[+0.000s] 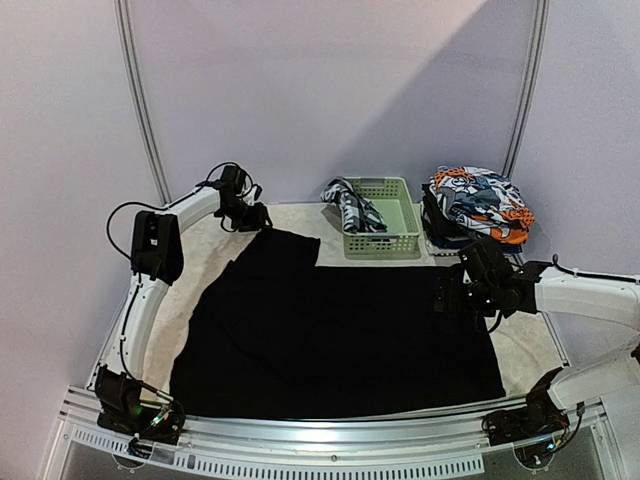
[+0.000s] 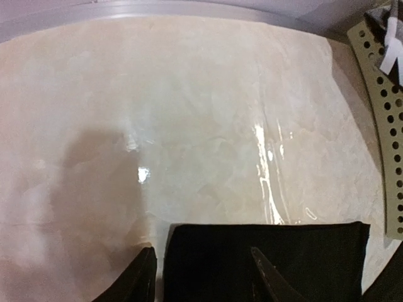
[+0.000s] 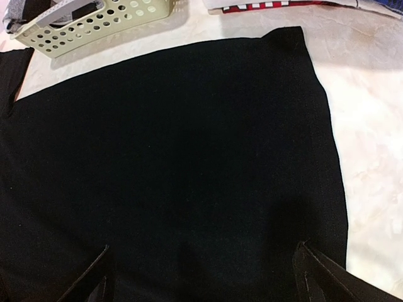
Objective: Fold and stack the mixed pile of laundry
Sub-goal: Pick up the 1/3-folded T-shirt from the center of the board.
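Since the large black cloth (image 1: 340, 340) is the piece being worked, it lies spread flat in front of the pale green slotted basket (image 1: 384, 243). It runs from just before the basket's front wall down toward the arm bases. A narrower flap (image 1: 283, 250) reaches up along the basket's left side, with a bare strip between them. Spread this way, its edges and corners are open to both arms, which suits folding.

The rest of the laundry pile waits off the working area. The black-and-white checked shirt (image 1: 350, 207) hangs over the basket's left rim, and the orange-blue-white printed pieces (image 1: 480, 203) are heaped just right of the basket.

The left gripper (image 1: 250, 215) sits well left of the basket, at the flap's far corner. In its wrist view the two fingers stand partly apart with the cloth's corner edge between them. The cloth looks flat and unpinched, so I judge this claw released and placed to take the corner.

The right gripper (image 1: 450, 292) hovers in front of the heap of printed pieces, low over the cloth's far right portion. Its jaws are spread wide and hold nothing. It is likely lining up on the right edge so both arms can lift together.

The pale table (image 1: 195, 275) shows around the cloth.
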Controlling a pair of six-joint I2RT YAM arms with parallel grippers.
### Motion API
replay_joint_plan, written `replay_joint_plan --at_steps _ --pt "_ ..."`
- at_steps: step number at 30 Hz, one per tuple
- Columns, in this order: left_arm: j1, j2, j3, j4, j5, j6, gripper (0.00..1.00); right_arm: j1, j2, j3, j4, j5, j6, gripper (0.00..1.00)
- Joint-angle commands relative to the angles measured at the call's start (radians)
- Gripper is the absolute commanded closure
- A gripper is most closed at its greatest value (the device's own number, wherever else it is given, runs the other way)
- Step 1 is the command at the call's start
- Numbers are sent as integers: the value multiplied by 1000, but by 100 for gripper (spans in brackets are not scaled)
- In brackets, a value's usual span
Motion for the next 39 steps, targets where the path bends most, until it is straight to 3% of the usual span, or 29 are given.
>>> replay_joint_plan --at_steps 1,8,15,19,21,25,31,39 --pt "-5 52 17 27 92 -68 53 -5 -10 -16 2 -5 14 1" --pt "-25 61 14 37 148 -79 59 -4 -9 -16 7 -8 15 1" --pt "-51 71 16 14 80 -49 62 -5 -9 -18 7 -18 13 1" --pt "-67 71 23 -11 48 -39 69 -5 -17 -21 8 -17 12 1" --pt "-74 68 24 -9 40 -32 75 -5 -18 -21 8 -18 12 1" --pt "-77 68 26 6 40 -40 100 -4 -19 -21 12 -18 12 1" --pt "-89 -8 -27 30 38 -25 100 -10 -9 15 1 65 25 1" --pt "-123 -302 -298 105 -16 14 100 -115 34 91 26 87 29 1"
